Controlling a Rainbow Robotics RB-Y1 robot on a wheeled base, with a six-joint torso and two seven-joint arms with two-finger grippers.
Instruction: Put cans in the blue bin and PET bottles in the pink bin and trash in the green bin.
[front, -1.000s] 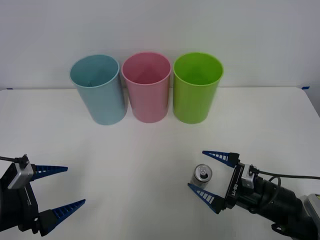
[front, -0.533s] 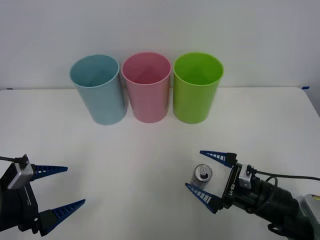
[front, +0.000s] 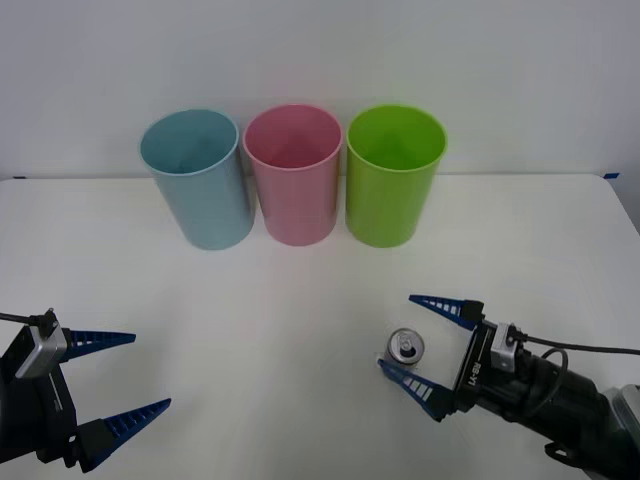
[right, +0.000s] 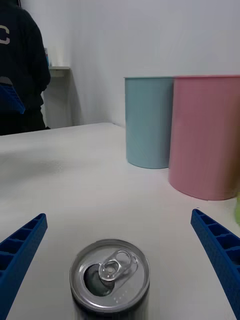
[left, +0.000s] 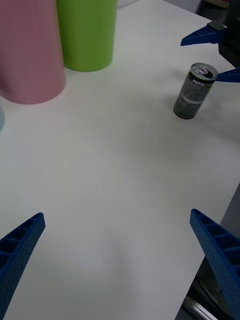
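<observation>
My right gripper (front: 430, 349) is low over the table (front: 300, 330) at the near right, fingers spread wide with the can (front: 404, 350) standing upright between them. From the front view the near finger looks just beside the can's base, the far finger clearly apart from it; I can't tell whether the near one touches. In the right wrist view the can (right: 110, 279) sits centred between my two blue fingers (right: 20, 250), silver top with pull tab facing up, gaps on both sides. Nothing gripped.

My left gripper (front: 105, 385) is parked at the near left corner, also spread wide, holding nothing. Its wrist view shows bare table between the fingers, and further off the can (left: 195, 91), dark side with a printed label, with my right gripper (left: 220, 55) around it.

Far side of the table: three bins upright in a row by the wall, rims close together. Blue bin (front: 196, 180) on the left, pink bin (front: 293, 175) in the middle, green bin (front: 394, 176) on the right. The can is well apart from all three, nearest the green.
</observation>
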